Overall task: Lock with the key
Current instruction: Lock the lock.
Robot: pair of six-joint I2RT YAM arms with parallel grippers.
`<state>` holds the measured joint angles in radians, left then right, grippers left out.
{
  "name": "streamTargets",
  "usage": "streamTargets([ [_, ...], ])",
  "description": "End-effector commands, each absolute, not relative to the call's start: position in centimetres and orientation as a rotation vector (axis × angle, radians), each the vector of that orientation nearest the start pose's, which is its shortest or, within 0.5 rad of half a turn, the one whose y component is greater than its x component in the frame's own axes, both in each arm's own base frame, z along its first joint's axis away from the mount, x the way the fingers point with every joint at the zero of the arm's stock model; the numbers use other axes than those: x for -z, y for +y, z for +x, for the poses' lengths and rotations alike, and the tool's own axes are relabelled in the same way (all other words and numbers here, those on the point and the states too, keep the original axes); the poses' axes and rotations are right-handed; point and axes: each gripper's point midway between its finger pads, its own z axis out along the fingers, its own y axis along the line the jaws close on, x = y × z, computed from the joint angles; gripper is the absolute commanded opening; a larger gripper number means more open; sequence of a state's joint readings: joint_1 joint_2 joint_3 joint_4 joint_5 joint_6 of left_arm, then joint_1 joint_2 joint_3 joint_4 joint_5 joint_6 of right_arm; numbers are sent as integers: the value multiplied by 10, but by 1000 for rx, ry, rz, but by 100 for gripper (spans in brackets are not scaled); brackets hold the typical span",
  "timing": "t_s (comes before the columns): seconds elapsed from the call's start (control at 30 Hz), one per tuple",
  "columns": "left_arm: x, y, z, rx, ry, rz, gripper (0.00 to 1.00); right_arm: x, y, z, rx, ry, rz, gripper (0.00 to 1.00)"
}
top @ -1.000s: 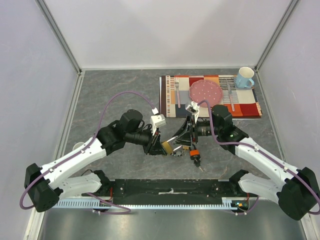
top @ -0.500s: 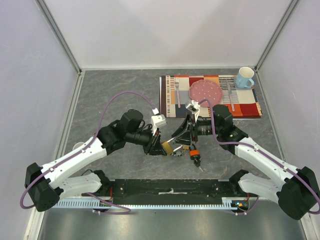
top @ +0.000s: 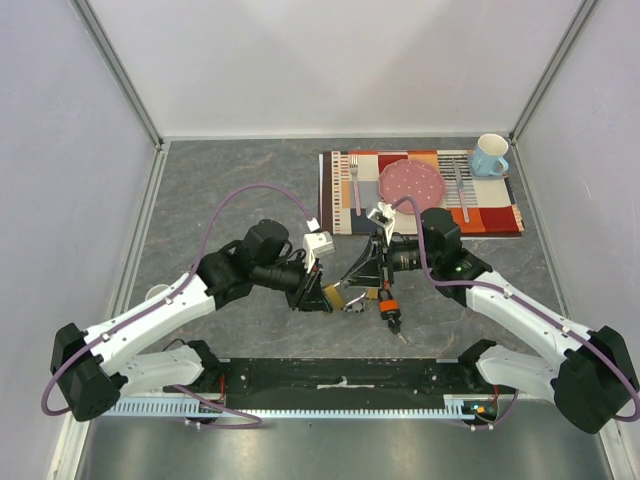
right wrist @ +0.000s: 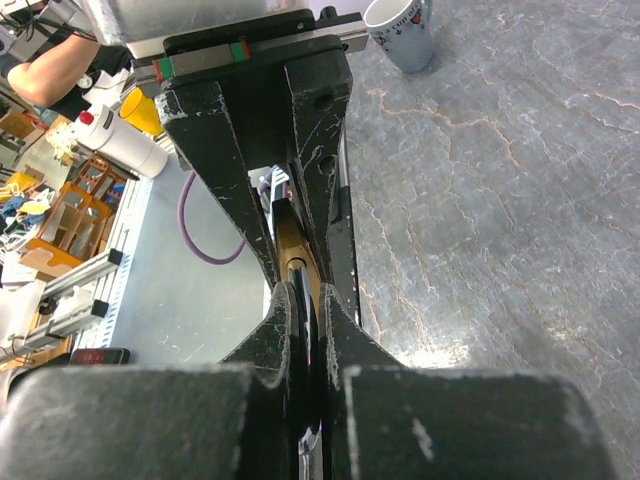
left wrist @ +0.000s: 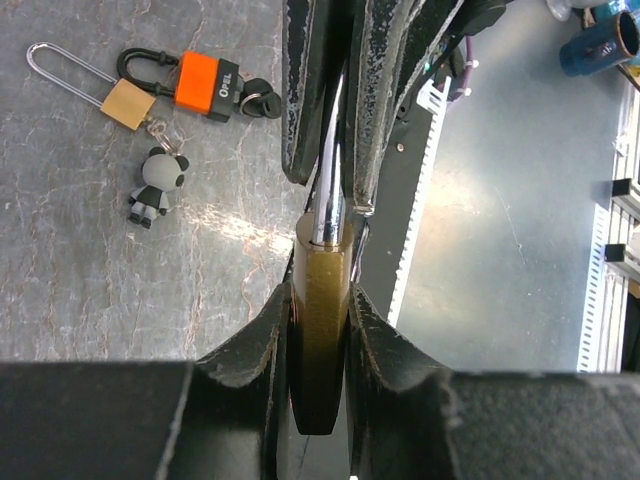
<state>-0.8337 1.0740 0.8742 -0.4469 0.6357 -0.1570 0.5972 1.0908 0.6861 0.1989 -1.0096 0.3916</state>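
**Holding brass padlock mid-air between both end effectors**

Shows left end effector (left wrist: 320, 295) pinched shut on flat sides of brass padlock (left wrist: 320, 350), body wedged upright between pads, no gap. Shows right end effector (left wrist: 332, 190) closed down on chrome shackle (left wrist: 327, 205) from opposite side, fingers nearly touching. Confirms same from right wrist: thin sliver of brass between black fingers, nothing else held. Places padlock above bench (left wrist: 90, 280), in middle of near area between the two arms, off the surface.

Handling, as judgement: looks solid metal, so rigid, dense for its bulk, not fragile. Expect smooth brass faces and polished shackle to slip or twist under torque, so grip flat faces squarely across the body, low enough to leave keyway end free. Take key by its bow, not the blade. Needs shackle pressed fully home before any turn. Cannot tell keyway position or whether a key sits in this lock; hidden by fingers.

Also lying on bench, well apart from held lock: orange padlock (left wrist: 205, 85) with black shackle, small brass padlock (left wrist: 127, 102) with long shackle, panda charm (left wrist: 152, 187), key ring (left wrist: 262, 100) touching the orange one.

Writing: white letters on black end of orange padlock, reads roughly "OPEL", not certain. No brand legible on held lock.
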Motion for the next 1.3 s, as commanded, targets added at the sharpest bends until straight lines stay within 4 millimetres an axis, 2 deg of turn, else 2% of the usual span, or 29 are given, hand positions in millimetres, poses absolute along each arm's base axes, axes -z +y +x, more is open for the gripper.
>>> streamTargets([
  [0.0,-232,-309,151,1183,1906,1003,9,-236,297,171,-1459,1723,-940,0],
  [0.07,-229,-310,156,1187,1904,982,20,-232,297,177,-1435,1751,-913,0],
  [0.1,-235,-312,160,1203,1877,963,25,-229,297,178,-1432,1765,-905,0],
  [0.13,-236,-312,162,1215,1870,954,36,-228,297,180,-1426,1778,-892,0],
  [0.2,-247,-313,169,1254,1825,922,48,-227,297,184,-1413,1797,-859,0],
  [0.23,-251,-314,172,1267,1805,911,63,-228,298,185,-1413,1793,-849,0],
  [0.3,-254,-309,178,1298,1792,870,70,-232,298,187,-1424,1793,-815,0],
  [0.33,-263,-310,182,1312,1737,863,72,-235,299,188,-1424,1782,-807,0],
  [0.37,-262,-308,185,1324,1737,850,73,-239,299,191,-1423,1777,-788,0],
  [0.53,-283,-291,204,1383,1639,754,75,-261,301,198,-1447,1738,-704,0],
  [0.57,-278,-287,205,1384,1641,738,79,-266,300,199,-1450,1723,-691,0],
  [0.63,-286,-276,210,1378,1603,688,90,-277,299,201,-1467,1696,-661,0],
  [0.7,-293,-267,209,1372,1529,666,93,-288,295,203,-1491,1678,-611,0],
  [0.73,-290,-264,208,1371,1524,655,96,-296,294,204,-1500,1647,-600,0],
  [0.87,-304,-261,204,1378,1410,682,96,-311,279,214,-1574,1621,-480,0],
  [0.97,-304,-263,192,1418,1353,744,97,-323,277,214,-1625,1597,-461,0],
  [1.0,-313,-262,188,1416,1273,775,97,-325,277,213,-1637,1589,-460,0],
  [1.03,-306,-263,187,1428,1268,785,97,-331,276,212,-1643,1562,-464,0],
  [1.1,-311,-264,181,1448,1203,818,96,-338,276,209,-1682,1551,-449,0],
  [1.27,-303,-270,186,1493,1196,819,93,-354,276,203,-1742,1486,-455,0],
])
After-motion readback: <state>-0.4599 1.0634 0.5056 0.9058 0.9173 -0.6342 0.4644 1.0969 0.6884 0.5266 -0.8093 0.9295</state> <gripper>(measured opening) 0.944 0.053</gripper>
